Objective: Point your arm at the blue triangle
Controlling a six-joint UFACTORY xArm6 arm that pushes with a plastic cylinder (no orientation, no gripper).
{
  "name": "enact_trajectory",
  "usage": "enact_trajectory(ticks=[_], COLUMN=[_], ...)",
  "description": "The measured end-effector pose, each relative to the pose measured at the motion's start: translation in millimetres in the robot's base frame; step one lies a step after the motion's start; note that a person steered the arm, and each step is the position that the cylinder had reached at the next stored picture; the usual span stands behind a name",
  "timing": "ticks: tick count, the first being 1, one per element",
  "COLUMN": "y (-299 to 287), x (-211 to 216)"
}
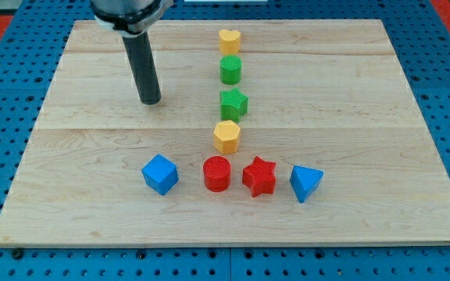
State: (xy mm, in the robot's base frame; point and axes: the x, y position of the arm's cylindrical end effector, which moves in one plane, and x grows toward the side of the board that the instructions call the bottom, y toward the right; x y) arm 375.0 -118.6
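Camera view puts my tip (151,101) on the wooden board (366,86) at upper left, well apart from the blue triangle (305,183) at lower right, beside the red star (259,176); no jaws exist.

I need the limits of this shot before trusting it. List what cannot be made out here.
- Arm above my tip: cut off by the view's top edge; only the rod and part of its mount show.
- Far faces of the blue triangle and blue cube: hidden by their own bodies.
- Wooden board underside and whatever supports it: hidden by the board.
- No claw shows.
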Motion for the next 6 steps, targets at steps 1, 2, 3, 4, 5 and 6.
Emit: enact_trajectory(ticks=[1,2,3,4,5,6], y=[0.7,6.4,-22.4,-7.3,28.3,153.2], x=[-29.1,44.6,96.3,206.3,243.5,230.5])
